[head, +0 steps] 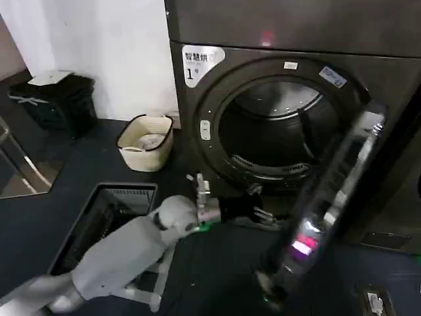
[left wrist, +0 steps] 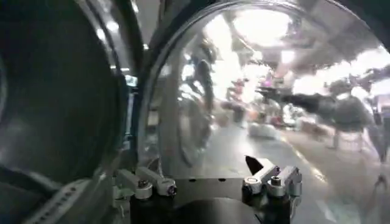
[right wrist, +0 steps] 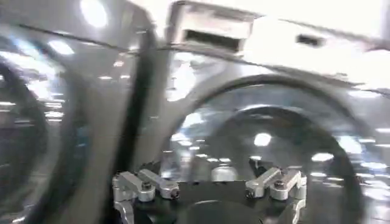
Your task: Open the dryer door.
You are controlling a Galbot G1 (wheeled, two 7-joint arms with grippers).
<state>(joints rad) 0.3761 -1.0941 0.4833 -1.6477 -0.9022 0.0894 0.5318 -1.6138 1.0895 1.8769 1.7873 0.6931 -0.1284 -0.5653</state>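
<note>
The dryer (head: 197,125) is a dark grey-brown machine with a white label marked "1", and its round drum opening (head: 279,128) is uncovered. The dryer door (head: 342,178) stands swung out to the right, edge-on and blurred, with its chrome rim catching light. My left gripper (head: 260,212) is low in front of the drum opening's bottom edge, open and holding nothing. In the left wrist view the left gripper (left wrist: 210,176) faces the door's curved glass (left wrist: 256,91), with the drum rim (left wrist: 61,97) to one side. The right gripper (right wrist: 210,179) is open and empty before a shiny round door (right wrist: 268,140).
A white basket (head: 146,141) with laundry sits on the dark floor left of the dryer. A black crate (head: 105,217) lies under my left arm, and a black bin (head: 56,99) stands by the white wall. Another unit (head: 296,20) is stacked above the dryer.
</note>
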